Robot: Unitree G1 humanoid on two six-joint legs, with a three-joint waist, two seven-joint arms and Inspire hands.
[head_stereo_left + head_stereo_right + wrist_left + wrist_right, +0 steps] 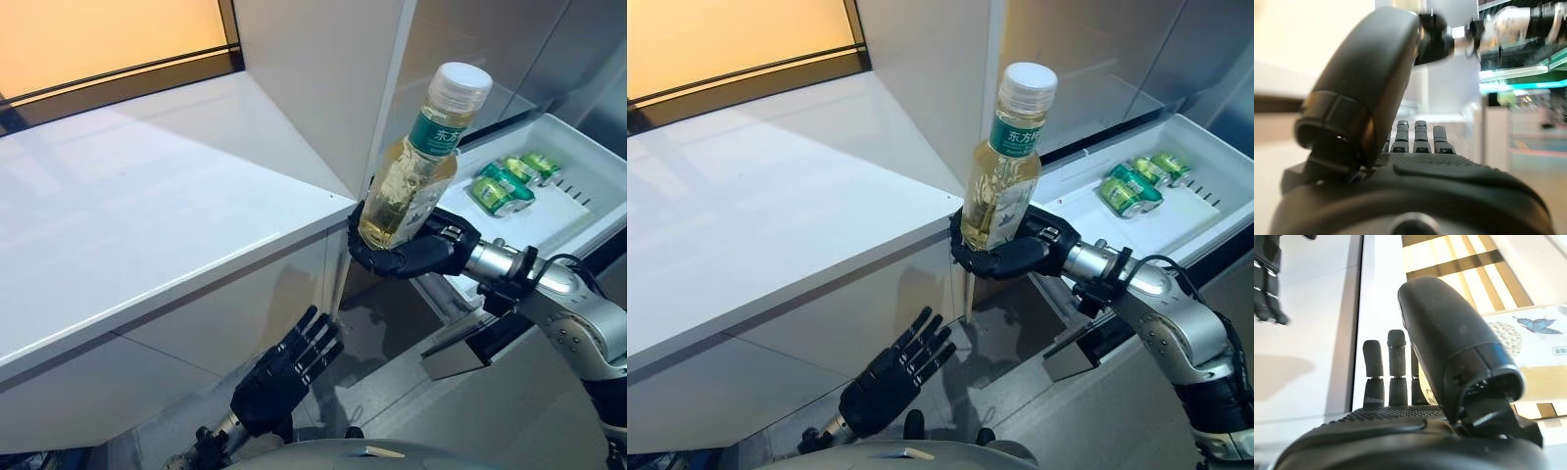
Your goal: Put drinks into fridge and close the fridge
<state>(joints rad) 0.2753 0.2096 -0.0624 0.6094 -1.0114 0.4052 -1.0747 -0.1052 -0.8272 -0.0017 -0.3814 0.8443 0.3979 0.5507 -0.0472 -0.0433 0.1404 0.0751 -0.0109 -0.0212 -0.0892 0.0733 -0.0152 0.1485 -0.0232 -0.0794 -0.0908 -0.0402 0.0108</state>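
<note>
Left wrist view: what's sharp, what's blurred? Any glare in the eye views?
Left wrist view: left hand sharp, background and right hand smeared. Left eye view: counter washed out by glare, orange-lit panel behind; bottle crisp.

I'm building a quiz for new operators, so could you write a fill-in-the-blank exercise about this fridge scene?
1. The right robot hand is closed around a ____ with a white cap.
2. The green cans lie in the white ____ of the open fridge.
3. The left robot hand hangs below the white counter with its fingers ____.
4. The bottle holds a pale ____ liquid.

Missing words: bottle; drawer; straight; yellow
</note>
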